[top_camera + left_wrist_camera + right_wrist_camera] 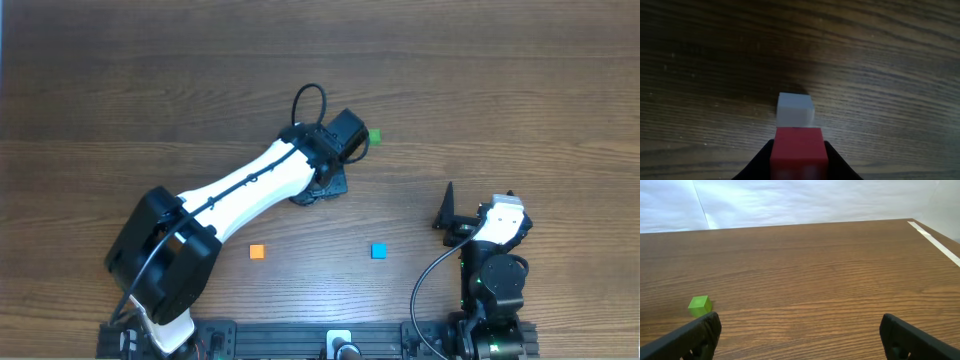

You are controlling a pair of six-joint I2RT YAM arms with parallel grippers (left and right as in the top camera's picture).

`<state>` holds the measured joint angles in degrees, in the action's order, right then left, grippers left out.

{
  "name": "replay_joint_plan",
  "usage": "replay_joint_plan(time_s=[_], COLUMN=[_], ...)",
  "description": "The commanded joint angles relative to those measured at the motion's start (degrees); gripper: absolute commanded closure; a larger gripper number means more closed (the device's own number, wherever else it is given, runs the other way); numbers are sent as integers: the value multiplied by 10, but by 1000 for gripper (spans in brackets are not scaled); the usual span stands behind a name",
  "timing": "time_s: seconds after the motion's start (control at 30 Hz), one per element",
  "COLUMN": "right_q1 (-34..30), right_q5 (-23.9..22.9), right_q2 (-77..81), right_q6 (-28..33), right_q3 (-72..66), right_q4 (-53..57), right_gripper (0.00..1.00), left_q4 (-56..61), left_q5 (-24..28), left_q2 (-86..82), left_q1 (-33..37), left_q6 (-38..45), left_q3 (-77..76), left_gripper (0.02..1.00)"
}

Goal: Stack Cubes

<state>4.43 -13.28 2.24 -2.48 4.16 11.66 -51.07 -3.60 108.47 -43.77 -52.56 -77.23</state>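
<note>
My left gripper (799, 161) is shut on a red cube (799, 149). A pale grey cube (795, 110) rests on the table just beyond the red one; I cannot tell whether the two touch. In the top view the left gripper (322, 187) is near the table's middle, with a green cube (374, 136) lying close to its right. An orange cube (257, 252) and a blue cube (378, 251) lie nearer the arm bases. My right gripper (447, 212) stays raised at the right, open, with nothing between its fingers (695, 332). The green cube (700, 305) lies ahead and to the left of it.
The wooden table (520, 90) is bare across its far half and its right side. A pale strip (935, 242) runs along the table's edge, with a white wall behind it.
</note>
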Motion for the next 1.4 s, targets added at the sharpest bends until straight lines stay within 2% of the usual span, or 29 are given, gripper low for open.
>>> replay_joint_plan(time_s=[0.03,1.4], right_q1=[-3,-3], right_q5=[-5,-5], right_q2=[-4,-4], right_q6=[4,4], right_q3=[-4,-4], right_q4=[-1,-1], right_gripper=[9,9], left_q4=[6,10], left_q5=[3,-36], left_q2=[19,39], left_q1=[-4,-1], left_q6=[-4,-7], left_q3=[5,5], left_gripper=[818,759])
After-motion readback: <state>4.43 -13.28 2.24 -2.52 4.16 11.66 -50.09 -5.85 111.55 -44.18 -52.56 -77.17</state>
